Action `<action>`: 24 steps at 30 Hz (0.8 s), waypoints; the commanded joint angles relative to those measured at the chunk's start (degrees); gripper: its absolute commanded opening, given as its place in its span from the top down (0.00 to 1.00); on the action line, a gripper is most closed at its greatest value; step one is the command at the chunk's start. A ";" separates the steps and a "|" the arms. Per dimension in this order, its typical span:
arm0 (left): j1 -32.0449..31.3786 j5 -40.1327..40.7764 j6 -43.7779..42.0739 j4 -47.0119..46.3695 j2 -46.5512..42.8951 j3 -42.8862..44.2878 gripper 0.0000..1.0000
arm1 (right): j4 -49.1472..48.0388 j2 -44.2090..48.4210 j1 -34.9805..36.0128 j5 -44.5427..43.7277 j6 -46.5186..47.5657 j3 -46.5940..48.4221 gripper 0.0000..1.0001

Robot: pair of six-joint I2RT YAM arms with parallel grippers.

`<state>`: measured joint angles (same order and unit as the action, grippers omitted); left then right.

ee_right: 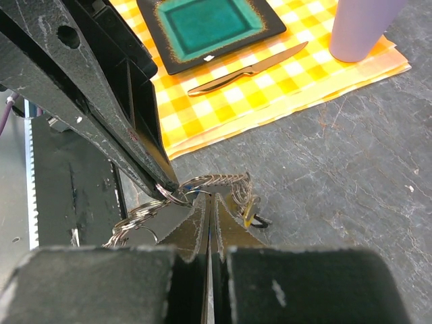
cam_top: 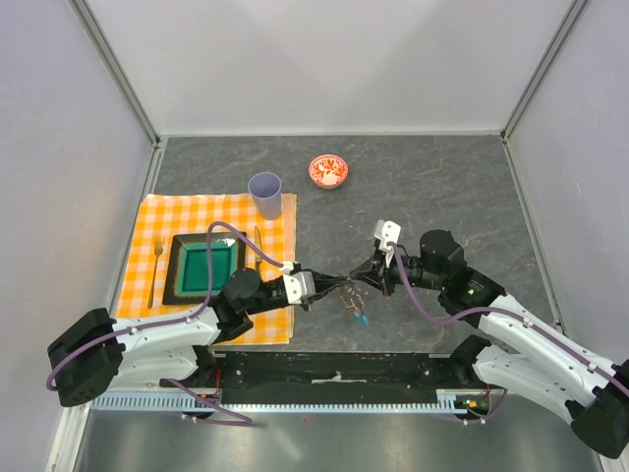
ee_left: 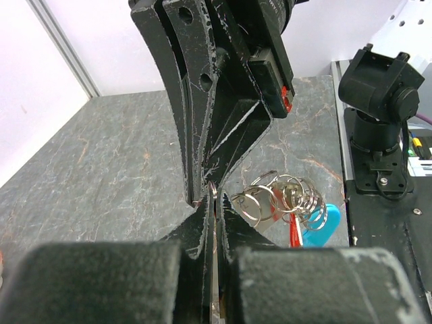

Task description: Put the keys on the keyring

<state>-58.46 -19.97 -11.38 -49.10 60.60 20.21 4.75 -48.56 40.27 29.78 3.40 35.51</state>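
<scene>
Tools tip to tip over the tabletop (cam_top: 442, 187): left tool (cam_top: 330, 284) and right tool (cam_top: 364, 277) both clenched on the keyring (ee_left: 289, 196). Keys (ee_left: 293, 233) seem to hang beside its blue fob (ee_left: 322, 226), and the fingers block the pinch. Cup (cam_top: 265, 195) at 11 o'clock, bowl (cam_top: 328, 171) at 12, plate (cam_top: 204, 267) at 9.

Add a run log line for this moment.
left gripper: shut on keyring | right gripper: shut on keyring | tips: meeting | keyring: bunched between them, blue fob hanging

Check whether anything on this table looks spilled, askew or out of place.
Nothing stands out. The lilac plastic cup stands upright, the copper-gold knife lies parallel to the dark square plate with a teal centre on the orange checked placemat, and nothing is spilled.
</scene>
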 commanded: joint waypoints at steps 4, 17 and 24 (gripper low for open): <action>-0.25 1.42 -1.28 -2.50 -2.68 1.41 0.98 | -0.71 -0.84 -0.72 -7.89 0.73 -0.53 1.00; 1.85 2.65 -2.33 1.20 -0.13 3.96 0.98 | -1.06 0.13 -0.63 -11.49 -1.46 -0.53 1.00; 4.66 0.28 -2.86 3.66 0.92 6.07 0.98 | -1.06 -1.45 -0.63 -13.25 -2.78 0.26 1.00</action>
<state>-55.57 -16.67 -12.14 -42.26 61.58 22.59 4.69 -48.88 40.29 21.63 1.39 35.48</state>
